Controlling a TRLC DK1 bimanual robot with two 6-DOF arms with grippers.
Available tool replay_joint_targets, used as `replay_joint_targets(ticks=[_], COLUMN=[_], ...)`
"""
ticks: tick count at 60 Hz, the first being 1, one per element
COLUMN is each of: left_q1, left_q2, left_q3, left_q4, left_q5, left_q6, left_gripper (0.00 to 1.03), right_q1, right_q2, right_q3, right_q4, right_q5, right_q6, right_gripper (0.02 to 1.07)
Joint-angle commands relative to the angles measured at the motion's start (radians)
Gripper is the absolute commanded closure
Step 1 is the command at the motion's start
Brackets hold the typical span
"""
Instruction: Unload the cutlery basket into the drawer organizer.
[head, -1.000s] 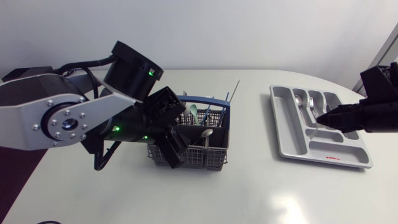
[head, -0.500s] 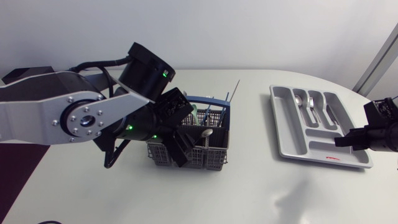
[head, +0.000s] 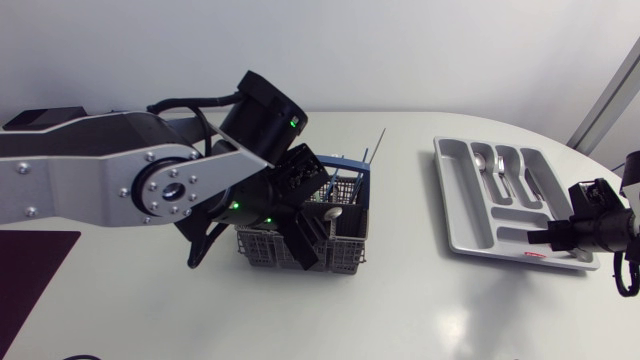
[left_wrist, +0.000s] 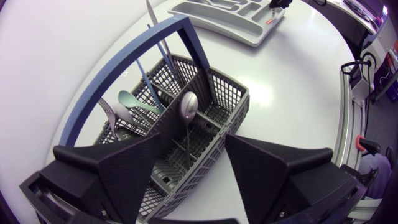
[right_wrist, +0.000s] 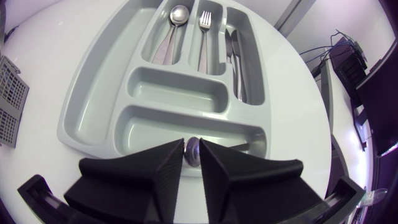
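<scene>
The grey mesh cutlery basket (head: 345, 252) with a blue handle (left_wrist: 134, 68) stands mid-table. It holds an upright steel spoon (left_wrist: 188, 107), a teal spoon (left_wrist: 132, 101) and thin blue-handled pieces. My left gripper (left_wrist: 194, 140) hovers open just above the basket (left_wrist: 230, 102), one finger on each side of the steel spoon, not touching it. The grey drawer organizer (head: 460, 205) lies at the right. My right gripper (right_wrist: 192, 155) hangs over the organizer's (right_wrist: 102, 93) front rim. Its fingers sit close on either side of a small spoon's bowl (right_wrist: 193, 151).
In the organizer's long slots lie a spoon (right_wrist: 176, 22), a fork (right_wrist: 204, 28) and knives (right_wrist: 238, 59). Of its two crosswise compartments (right_wrist: 180, 93), the front one has the small spoon's handle in it and the other holds nothing. My bulky left arm (head: 120, 185) spans the table's left half. The organizer sits near the table's right edge.
My left arm has shifted right and further over the basket. My right gripper has drawn back from the organizer's long slots to its front right rim.
</scene>
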Motion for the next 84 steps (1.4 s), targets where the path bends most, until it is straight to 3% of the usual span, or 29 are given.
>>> replay_joint_targets(ticks=[1,11,17,46,74,84], left_q1=[-0.013,-0.043,-0.068,-0.172,-0.21,-0.209], left_q2=[0.031,0.049,0.066,0.229,0.382,0.408], left_q3=[0.034,0.037,0.04,0.164,0.25,0.265], left_q4=[-0.008,-0.004,0.007,-0.008,-0.042,-0.047], left_q5=[-0.022,-0.097,-0.145,-0.315,-0.473,-0.531], left_q6=[-0.034,-0.061,-0.095,-0.16,-0.19,-0.201], left_gripper=[0.3,0.31,0.36,0.6,0.62,0.76], right_q1=[0.012,0.018,0.022,0.09,0.134,0.134], right_q2=[0.02,0.009,0.005,-0.078,-0.092,-0.092], right_q3=[-0.03,-0.047,-0.052,-0.115,-0.13,-0.13], right_q4=[0.017,0.019,0.019,0.013,0.014,0.016], right_q5=[0.013,0.016,0.019,0.057,0.096,0.097], right_q6=[0.004,0.018,0.027,0.072,0.108,0.108], right_gripper=[0.52,0.28,0.23,0.23,0.23,0.23])
